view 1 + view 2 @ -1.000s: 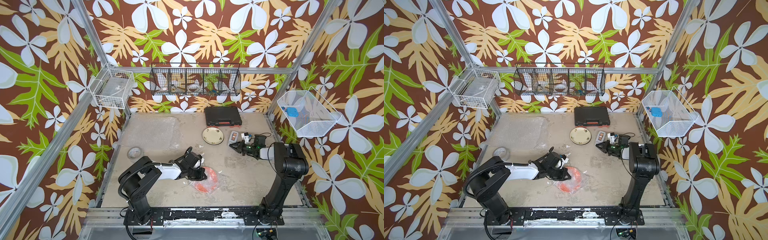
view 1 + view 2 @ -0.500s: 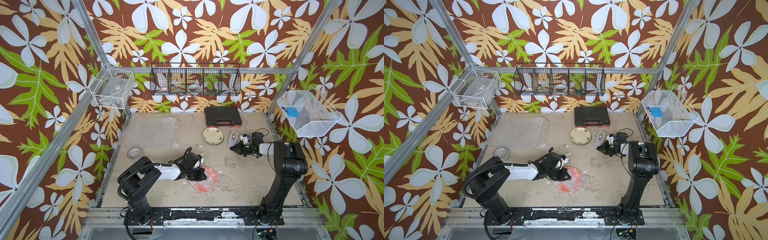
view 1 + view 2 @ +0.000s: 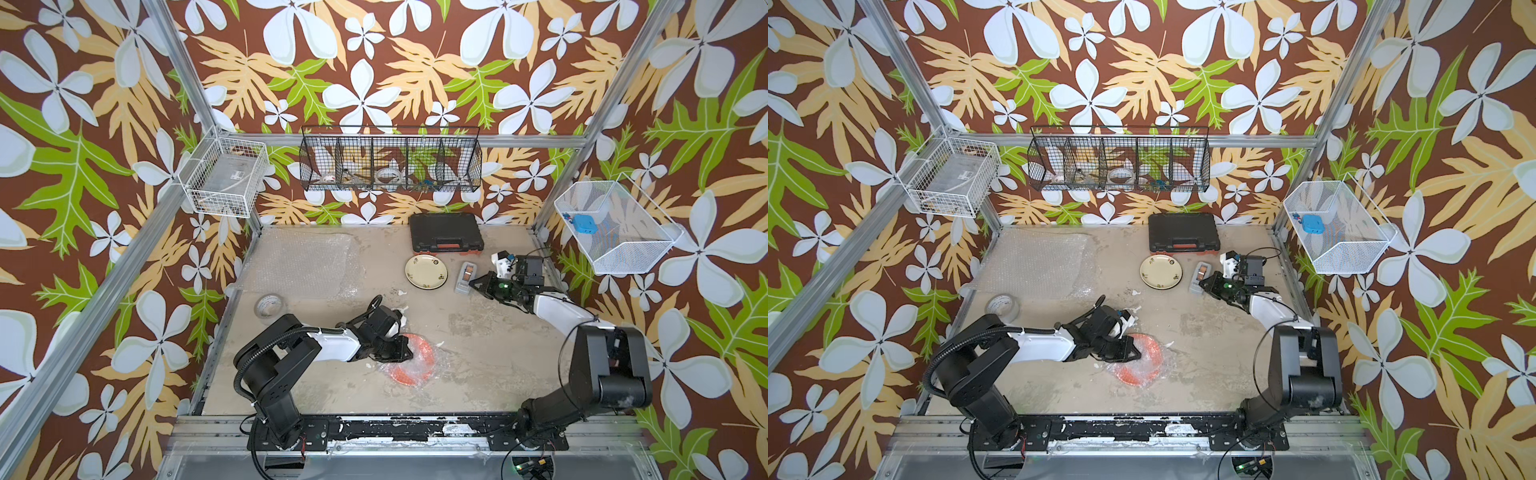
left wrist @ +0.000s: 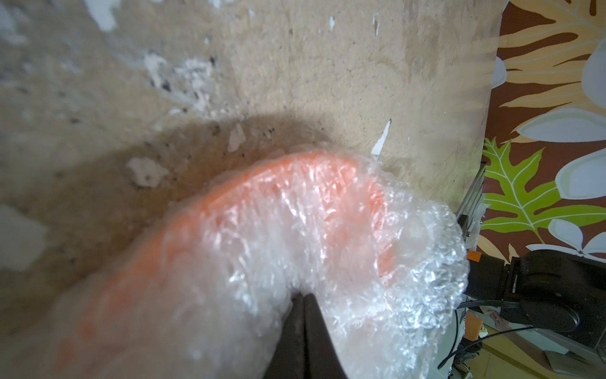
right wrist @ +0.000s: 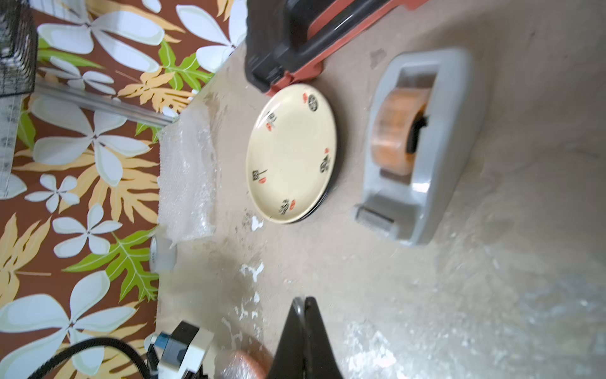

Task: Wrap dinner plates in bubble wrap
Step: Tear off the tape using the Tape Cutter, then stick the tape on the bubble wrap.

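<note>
Left pincer [image 4: 303, 298] pinches bubble wrap [image 4: 413, 262] bunched over the orange plate [image 4: 295, 183] on the desk [image 3: 478, 332]. Right pincer [image 5: 303, 300], jaws together and empty, hovers near the cream plate [image 5: 292, 154].

You see the orange plate [image 3: 417, 369] covered in crumpled bubble wrap [image 4: 377, 256]. The cream flowered plate [image 3: 426, 272] lies on the black plate [image 5: 319, 210]; a flat sheet [image 3: 299, 266] lies apart.
</note>
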Controlling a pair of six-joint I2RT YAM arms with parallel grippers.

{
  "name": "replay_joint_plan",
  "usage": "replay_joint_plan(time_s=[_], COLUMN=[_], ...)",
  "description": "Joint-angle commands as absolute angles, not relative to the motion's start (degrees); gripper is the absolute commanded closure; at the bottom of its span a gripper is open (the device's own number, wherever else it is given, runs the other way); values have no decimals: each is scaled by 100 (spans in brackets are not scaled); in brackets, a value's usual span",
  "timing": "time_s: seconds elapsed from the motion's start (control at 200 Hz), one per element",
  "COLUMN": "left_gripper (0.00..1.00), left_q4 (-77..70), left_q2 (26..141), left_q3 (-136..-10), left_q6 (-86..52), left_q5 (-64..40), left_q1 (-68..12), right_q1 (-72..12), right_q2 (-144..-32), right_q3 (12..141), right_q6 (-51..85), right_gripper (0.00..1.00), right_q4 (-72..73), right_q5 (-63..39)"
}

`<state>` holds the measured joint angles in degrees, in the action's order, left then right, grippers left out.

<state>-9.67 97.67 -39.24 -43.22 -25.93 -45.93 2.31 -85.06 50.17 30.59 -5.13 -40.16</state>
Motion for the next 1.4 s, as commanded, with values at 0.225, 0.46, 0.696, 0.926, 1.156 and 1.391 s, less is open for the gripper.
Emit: replay_joint_plan(time_s=[0.225,0.46,0.696,0.926,1.156,1.391], left_gripper=[93,93,94,94,94,94], left_q4=[220,101,10,-138,-409,-953], left_q2=[9694,9642,9550,9425,9253,9124], left_q3=[-3647,-3596,-3499,-3334,-3102,-2729], left_q6=[-4443,-4482,-4524,-4656,-4844,-5204], left_q5=[-2162,-2178,-2222,-2231,-2326,-2543], left_q1=[-4509,-4476,-4463,-4456,-4462,-4457], right_q1=[-790,-2600,-5453,-7679,-7888,-6662], right_q2=[-6063,-4633,-3933,-4236,-4887,-5267], right_q3=[4502,4282,3770,3480,3569,3291], right_q6=[2888,3885,5472,6395,6055,5521], right_gripper=[100,100,100,100,100,100], right_q4=[-2194,-2739,-2538,-1778,-1235,-340], right_q5=[-3748,-3169,-1800,-862,-498,-1355])
